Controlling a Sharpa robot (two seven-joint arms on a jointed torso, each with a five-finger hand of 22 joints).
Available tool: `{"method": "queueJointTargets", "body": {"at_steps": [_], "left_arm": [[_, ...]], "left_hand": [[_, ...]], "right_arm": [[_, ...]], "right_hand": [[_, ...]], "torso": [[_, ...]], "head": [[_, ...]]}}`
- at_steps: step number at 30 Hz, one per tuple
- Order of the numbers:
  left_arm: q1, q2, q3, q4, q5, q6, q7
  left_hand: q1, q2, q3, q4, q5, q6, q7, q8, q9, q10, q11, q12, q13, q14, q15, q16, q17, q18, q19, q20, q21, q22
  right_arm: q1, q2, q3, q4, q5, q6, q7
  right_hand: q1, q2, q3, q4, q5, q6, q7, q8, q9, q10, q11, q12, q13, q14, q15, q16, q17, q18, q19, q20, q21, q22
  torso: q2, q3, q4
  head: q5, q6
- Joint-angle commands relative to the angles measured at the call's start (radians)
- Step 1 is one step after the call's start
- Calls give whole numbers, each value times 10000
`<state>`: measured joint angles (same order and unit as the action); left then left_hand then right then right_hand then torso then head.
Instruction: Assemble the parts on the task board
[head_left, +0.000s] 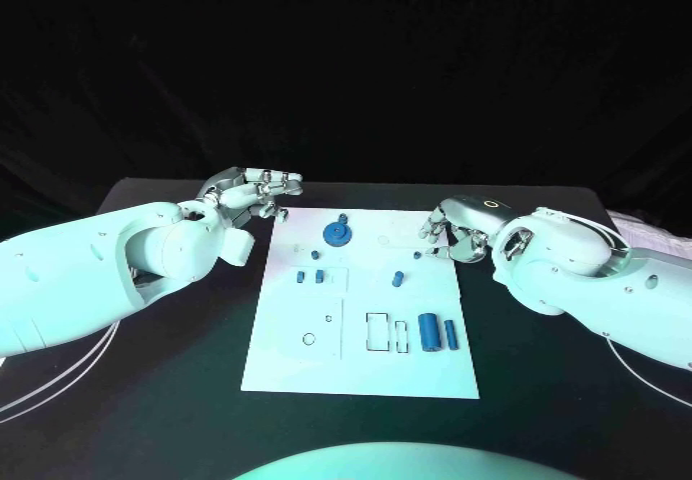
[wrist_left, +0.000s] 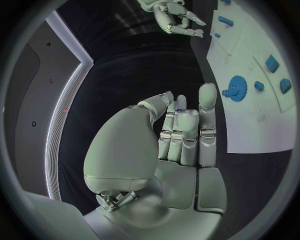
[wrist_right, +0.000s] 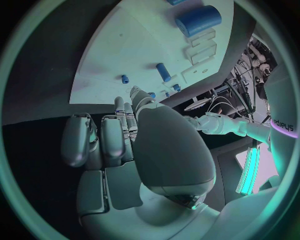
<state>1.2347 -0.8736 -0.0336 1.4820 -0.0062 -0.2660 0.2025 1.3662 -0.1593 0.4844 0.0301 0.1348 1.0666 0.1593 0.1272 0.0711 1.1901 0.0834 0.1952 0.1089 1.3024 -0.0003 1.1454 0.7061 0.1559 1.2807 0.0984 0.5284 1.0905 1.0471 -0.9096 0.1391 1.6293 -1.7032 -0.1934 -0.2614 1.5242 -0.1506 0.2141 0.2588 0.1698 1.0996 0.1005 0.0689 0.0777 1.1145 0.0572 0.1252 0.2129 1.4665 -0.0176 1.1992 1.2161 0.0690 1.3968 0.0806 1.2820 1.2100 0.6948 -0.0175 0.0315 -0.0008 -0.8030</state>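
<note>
Basically, nothing is gripped yet.
Left hand (head_left: 248, 192) and right hand (head_left: 459, 228) are kept open beside the board (head_left: 361, 345), blue gear (head_left: 336, 234) untouched.

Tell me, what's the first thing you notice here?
The white task board in the middle of the black table, with a blue gear near its far end. A silver hand waits at each far corner, left hand and right hand, both holding nothing.

Right robot hand (head_left: 454, 232) fingertips, left of its own palm
</note>
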Motion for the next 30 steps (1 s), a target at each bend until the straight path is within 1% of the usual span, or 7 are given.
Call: {"method": "queueJointTargets", "body": {"at_steps": [1,3,8,18,20,24,30], "left_arm": [[-7,-17,-3,115,1674,12,789],[-9,-16,-6,148,1707,22,835],[-11,-22,-9,257,1738,45,917],[-11,-54,-9,389,1740,83,921],[-11,-59,-9,392,1680,63,887],[-12,-66,-9,400,1601,76,835],[-12,-65,-9,400,1494,84,760]], "left_hand": [[-43,45,-103,-8,6,-127,40,-10,-19,-99,23,63,20,-124,27,-104,-165,209,-109,26,-234,-129],[-31,58,-133,-18,8,-146,50,-12,-21,-125,31,85,26,-158,34,-134,-223,219,-134,33,-325,-179],[-12,75,-166,-32,11,-165,60,-13,-23,-152,39,113,35,-194,42,-168,-287,231,-160,40,-422,-234],[40,111,-235,-75,16,-201,81,-9,-24,-214,54,184,56,-291,55,-259,-464,252,-210,53,-607,-342],[80,129,-259,-107,22,-244,98,-19,-30,-260,67,216,64,-318,62,-276,-498,253,-213,59,-637,-368],[75,132,-294,-110,19,-283,117,-28,-33,-302,84,238,68,-353,74,-312,-572,251,-215,66,-661,-388],[187,181,-304,-192,31,-324,128,-19,-30,-375,94,301,84,-411,80,-356,-668,254,-219,73,-707,-426]], "right_arm": [[-2,178,-10,-121,-1445,971,-683],[-9,304,-24,-207,-1512,1133,-689],[-36,550,-56,-411,-1574,1308,-656],[-64,880,-86,-768,-1419,1202,-399],[-70,932,-91,-809,-1372,1179,-340],[-91,1026,-101,-870,-1265,1169,-231],[-117,1126,-121,-918,-1114,1264,-79]], "right_hand": [[1,-84,117,19,-69,59,-65,-43,-20,-3,-139,-129,-209,427,-147,-127,-144,151,58,-97,-18,10],[-4,-89,175,18,-80,62,-90,-47,-25,14,-164,-192,-329,430,-172,-184,-217,151,60,-133,-32,-4],[42,-45,322,-15,-86,71,-114,-49,-31,59,-187,-285,-526,441,-197,-236,-299,151,65,-173,-52,-20],[131,119,743,-117,-240,192,-79,-30,-19,296,-167,-370,-856,456,-159,-283,-410,143,92,-172,-60,-16],[126,130,781,-124,-248,204,-75,-29,-17,317,-161,-378,-885,457,-160,-286,-419,143,95,-171,-60,-15],[102,188,951,-167,-267,276,-79,-19,-7,412,-166,-408,-1009,465,-174,-268,-433,142,108,-173,-57,-8],[92,274,1189,-291,-275,411,-88,2,19,587,-187,-425,-1157,488,-187,-192,-407,130,151,-186,-10,53]], "torso": [[21,-4,-2],[24,-2,4],[39,11,-15],[26,10,3],[21,15,-14],[25,15,-17],[25,11,-23]], "head": [[19,3],[16,-10],[27,-18],[33,-81],[59,-96],[102,-111],[115,-142]]}}
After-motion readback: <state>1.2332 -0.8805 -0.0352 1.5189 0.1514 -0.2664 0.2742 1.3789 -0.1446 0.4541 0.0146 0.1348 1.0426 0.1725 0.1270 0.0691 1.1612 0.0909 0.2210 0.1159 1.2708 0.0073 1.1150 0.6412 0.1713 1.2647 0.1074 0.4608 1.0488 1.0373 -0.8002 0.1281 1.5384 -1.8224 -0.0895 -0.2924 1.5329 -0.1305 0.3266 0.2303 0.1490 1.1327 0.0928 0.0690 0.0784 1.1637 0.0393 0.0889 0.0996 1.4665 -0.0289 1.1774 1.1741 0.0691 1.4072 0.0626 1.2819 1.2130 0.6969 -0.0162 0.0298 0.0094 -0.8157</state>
